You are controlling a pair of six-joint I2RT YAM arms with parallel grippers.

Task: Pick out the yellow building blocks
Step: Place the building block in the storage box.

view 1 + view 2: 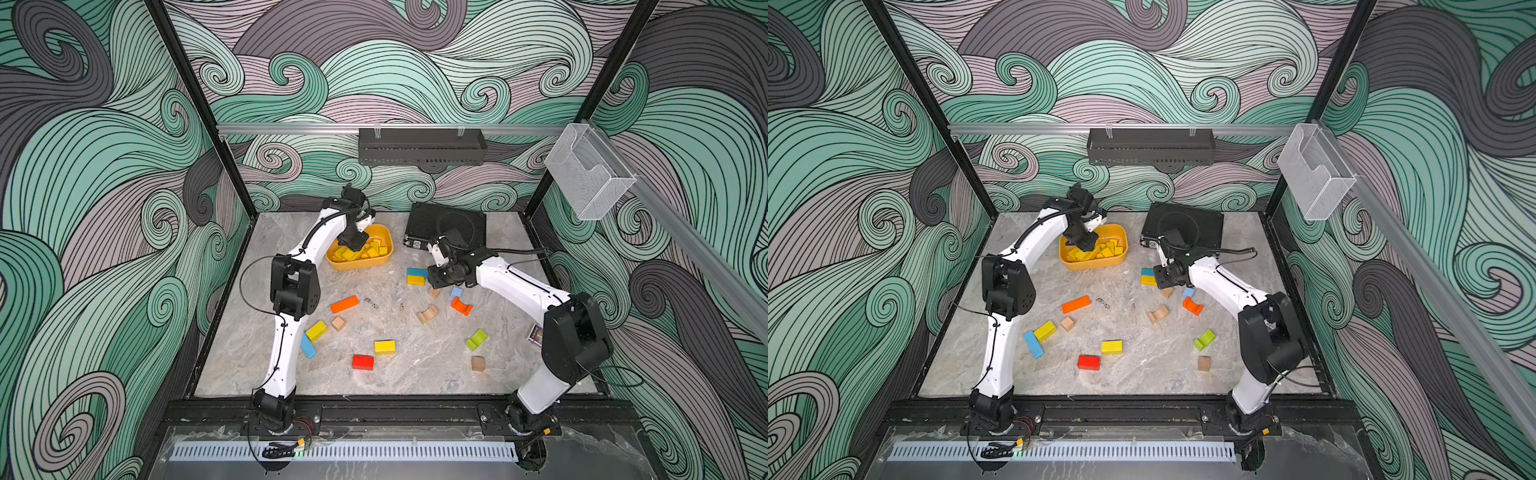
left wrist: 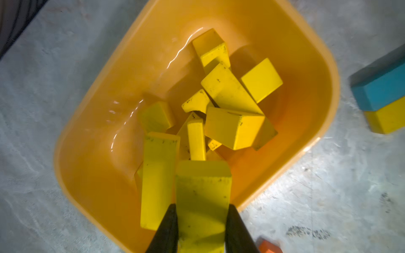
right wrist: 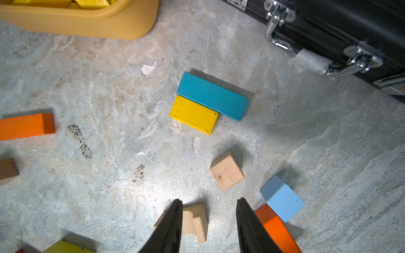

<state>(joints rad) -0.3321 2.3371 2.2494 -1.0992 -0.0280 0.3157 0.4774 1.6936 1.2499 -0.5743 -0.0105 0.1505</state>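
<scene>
**A:** While the left pincer [image 2: 202, 207] grips that yellow bar [image 2: 203, 186] above the tub [image 2: 94, 153], how should it let go?

**B:** The yellow building blocks [image 2: 232, 129] are heaped at one side of the tub. I'd sink low over the tub's bare floor before opening, so the bar can't bounce off the heap and over the rim.

**A:** And the right pincer [image 3: 209, 200]?

**B:** Partly open and empty, outside the tub, near a yellow brick [image 3: 194, 114] that touches a teal block [image 3: 212, 95]. Two more yellow blocks [image 1: 316, 331] [image 1: 385, 347] lie on the tabletop [image 1: 424, 365], well apart from the tub.
</scene>
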